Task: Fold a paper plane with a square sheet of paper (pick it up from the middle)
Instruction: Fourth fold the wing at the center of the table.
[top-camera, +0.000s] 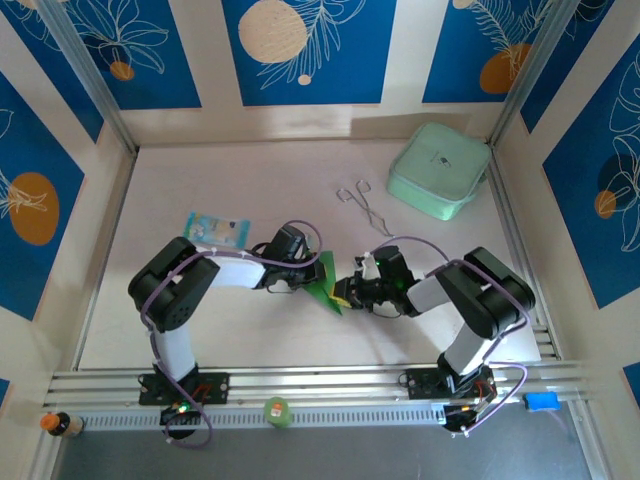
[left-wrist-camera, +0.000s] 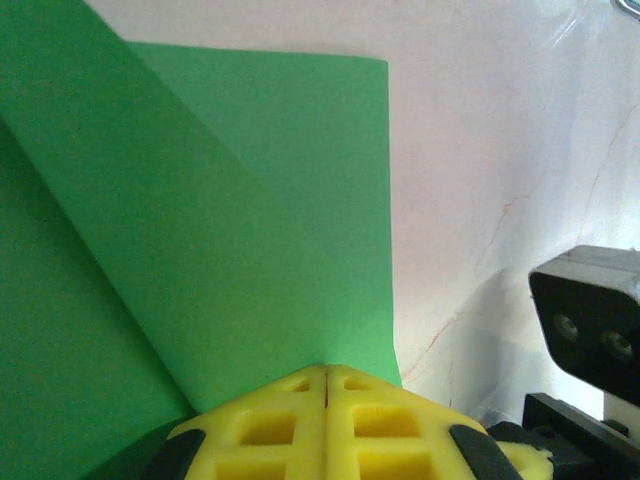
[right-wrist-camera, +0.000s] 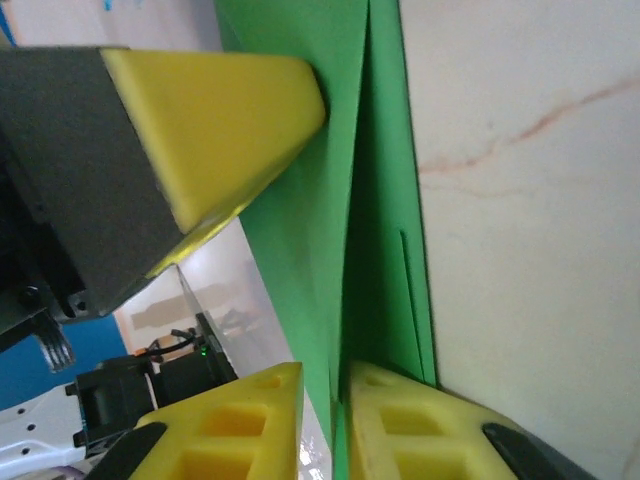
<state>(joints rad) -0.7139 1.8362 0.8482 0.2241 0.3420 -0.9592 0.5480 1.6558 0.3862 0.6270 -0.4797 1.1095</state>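
Both my jaw sets straddle the creased bright-green paper sheet (top-camera: 327, 283): left gripper (left-wrist-camera: 326, 375) clamped on it, right gripper (right-wrist-camera: 325, 390) slightly parted. Its long axis and tip point toward the worktop's (top-camera: 250, 180) near edge.

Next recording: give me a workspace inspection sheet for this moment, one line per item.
Surface: pale marbled table, no spills seen.
Job's things: green paper sheet, creased, mid-table between the two grippers.
Clutter: mint box, light-blue packet, thin metal tool, all apart from the sheet.
Grippers: left gripper shut on the sheet; right gripper with jaws slightly apart around its edge.
Cables: purple cables looped along both arms.
Surroundings: blue leaf-print panels; metal rails at the near edge.
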